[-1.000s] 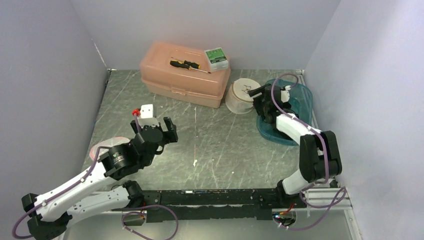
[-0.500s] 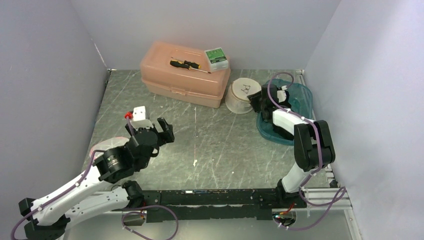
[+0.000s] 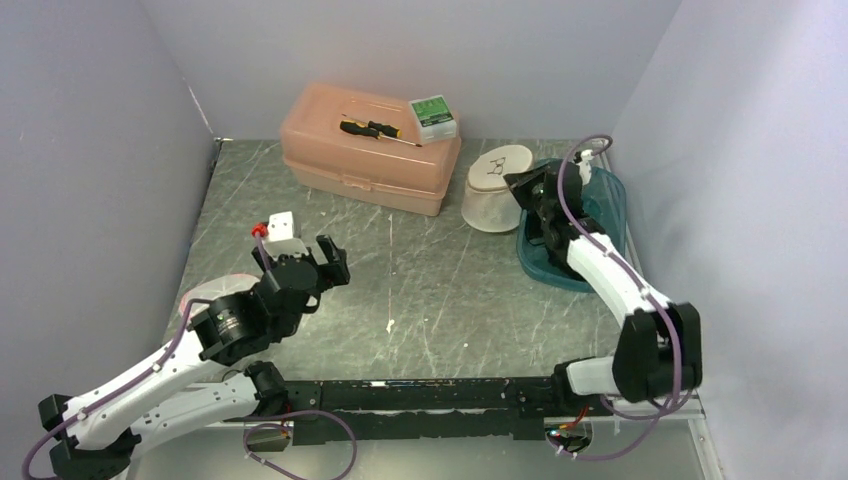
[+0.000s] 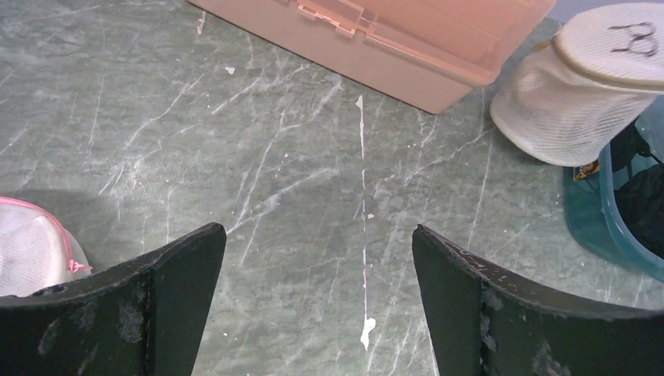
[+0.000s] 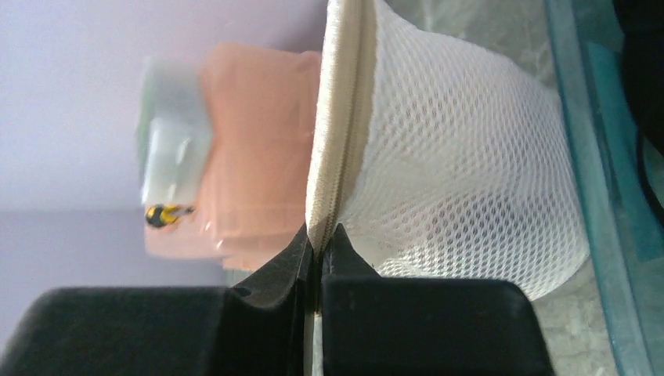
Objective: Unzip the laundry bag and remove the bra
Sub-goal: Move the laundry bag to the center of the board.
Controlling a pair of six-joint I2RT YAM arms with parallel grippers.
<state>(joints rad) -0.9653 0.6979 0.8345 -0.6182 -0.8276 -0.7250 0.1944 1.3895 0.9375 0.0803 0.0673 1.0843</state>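
Grey-green marbled table [image 3: 430,300] between pale lilac walls.

From above: peach case [image 3: 370,160] at the back, laundry bag [image 3: 495,190] just off its right end, a white mesh drum with a beige lid, sitting tilted. Right gripper [image 3: 520,186] at the bag's rim on the side away from the case, pinched closed on it. Left gripper [image 3: 320,262] well in front of the case, toward its left end, spread wide and holding nothing.

From the left wrist: fingers far apart over bare table, case ahead, bag leaning beyond the case's right end and apart from it.

From the right wrist: jaws tight on the beige zipper band at the lid's edge, mesh bulging past them, case blurred behind. Cannot tell whether the pull tab itself is caught.

Step in hand, by judgement: securing a hold at the zipper — bag not yet open, bra unseen, presumably inside. Next move likely calling for the left gripper across to steady the mesh body, then the zip drawn round the lid without dragging the light bag along.
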